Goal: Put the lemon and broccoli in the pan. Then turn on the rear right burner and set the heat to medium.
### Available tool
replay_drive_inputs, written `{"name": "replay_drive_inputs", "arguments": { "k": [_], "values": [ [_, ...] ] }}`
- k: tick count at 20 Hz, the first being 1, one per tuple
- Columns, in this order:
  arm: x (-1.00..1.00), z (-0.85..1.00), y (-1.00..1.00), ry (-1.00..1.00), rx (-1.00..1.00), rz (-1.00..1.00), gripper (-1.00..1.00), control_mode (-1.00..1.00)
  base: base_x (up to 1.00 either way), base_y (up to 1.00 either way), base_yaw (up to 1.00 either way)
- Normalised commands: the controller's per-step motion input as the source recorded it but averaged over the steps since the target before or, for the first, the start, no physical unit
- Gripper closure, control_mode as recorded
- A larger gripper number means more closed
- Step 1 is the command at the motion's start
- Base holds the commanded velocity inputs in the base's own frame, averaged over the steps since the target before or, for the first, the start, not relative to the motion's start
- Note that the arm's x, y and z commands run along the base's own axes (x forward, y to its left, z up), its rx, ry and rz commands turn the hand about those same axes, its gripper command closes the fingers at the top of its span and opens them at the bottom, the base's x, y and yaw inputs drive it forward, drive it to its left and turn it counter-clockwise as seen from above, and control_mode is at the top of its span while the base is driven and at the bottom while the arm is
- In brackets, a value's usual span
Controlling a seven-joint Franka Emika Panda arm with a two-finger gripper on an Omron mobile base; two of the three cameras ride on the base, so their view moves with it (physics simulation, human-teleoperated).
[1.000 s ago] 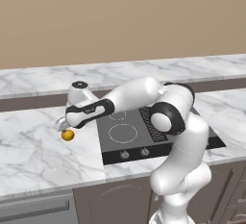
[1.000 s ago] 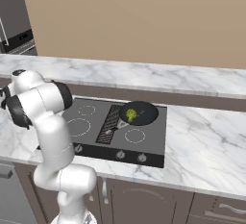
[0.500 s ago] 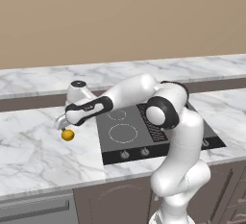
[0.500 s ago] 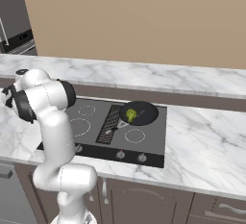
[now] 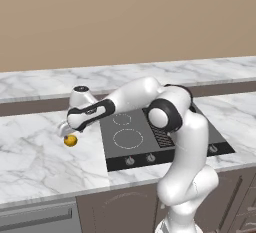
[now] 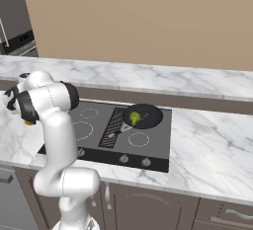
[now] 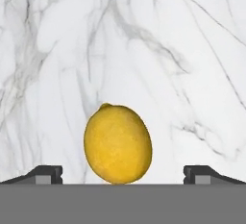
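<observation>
The yellow lemon [image 5: 70, 140] lies on the marble counter left of the cooktop. My gripper [image 5: 64, 132] hangs just over it, open. In the hand view the lemon [image 7: 117, 143] sits between the two wide-apart fingertips, one fingertip [image 7: 45, 174] at the left and the other at the right, neither touching it. A sliver of the lemon [image 6: 28, 122] peeks out from behind my arm in the right base view. The black pan [image 6: 147, 115] rests on the cooktop's rear right burner, and the green broccoli [image 6: 134, 118] lies inside it.
The black cooktop [image 5: 134, 144] has knobs [image 5: 130, 160] along its front edge and a grille down the middle. A raised marble ledge [image 5: 45, 84] runs along the back wall. A dark appliance [image 6: 14, 21] stands at the far left in the right base view.
The hand has come down a little closer over the lemon. The lemon, pan and broccoli have stayed where they were.
</observation>
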Motion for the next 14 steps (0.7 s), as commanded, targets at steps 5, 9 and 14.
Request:
{"name": "replay_drive_inputs", "arguments": {
  "k": [5,9,14],
  "values": [
    [0.00,-0.26,0.07,0.00,0.00,0.03,-1.00,-1.00,0.00,0.00,0.00],
    [0.00,-0.24,0.15,0.00,0.00,0.05,-1.00,-1.00,0.00,0.00,0.00],
    [0.01,-0.22,0.18,0.00,0.00,0.06,-1.00,-1.00,0.00,0.00,0.00]
  ]
}}
